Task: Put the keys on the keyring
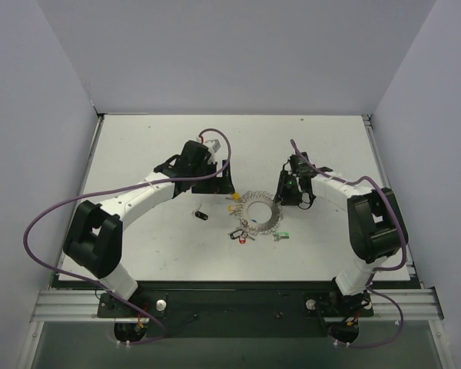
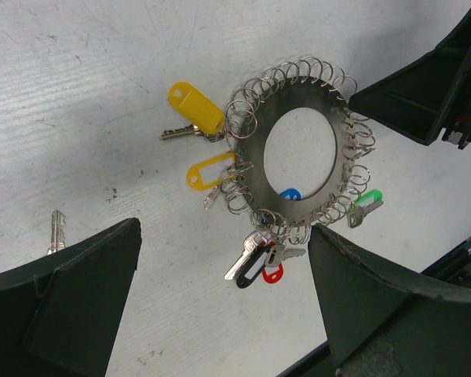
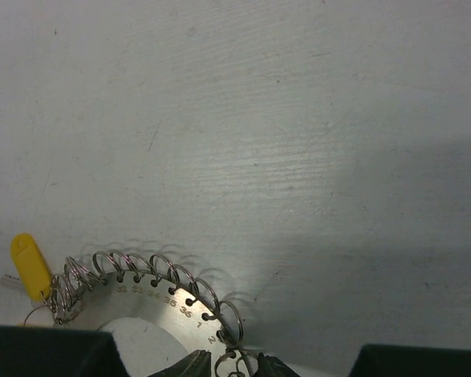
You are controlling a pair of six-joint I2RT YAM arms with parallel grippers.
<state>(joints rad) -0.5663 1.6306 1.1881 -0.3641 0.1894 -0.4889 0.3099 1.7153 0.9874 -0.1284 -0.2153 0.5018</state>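
The keyring (image 2: 250,161), a flat silvery hoop rimmed with small wire loops, lies on the table (image 2: 102,71). Keys hang from its rim: two yellow-headed (image 2: 196,106), one black (image 2: 251,272), one red (image 2: 273,275), one green (image 2: 366,203), and a blue head (image 2: 289,193) shows in the hollow. A loose silver key (image 2: 56,231) lies apart to the left. My left gripper (image 2: 228,314) hovers open and wide over the table to the ring's left. My right gripper (image 3: 234,367) has its fingertips (image 3: 192,366) narrow around a rim loop of the keyring (image 3: 153,302); contact is hidden at the frame's edge.
In the top view the keyring (image 1: 261,214) sits mid-table between the left gripper (image 1: 219,184) and right gripper (image 1: 290,196). A loose dark-headed key (image 1: 200,213) lies left of it. Grey walls enclose the table on three sides.
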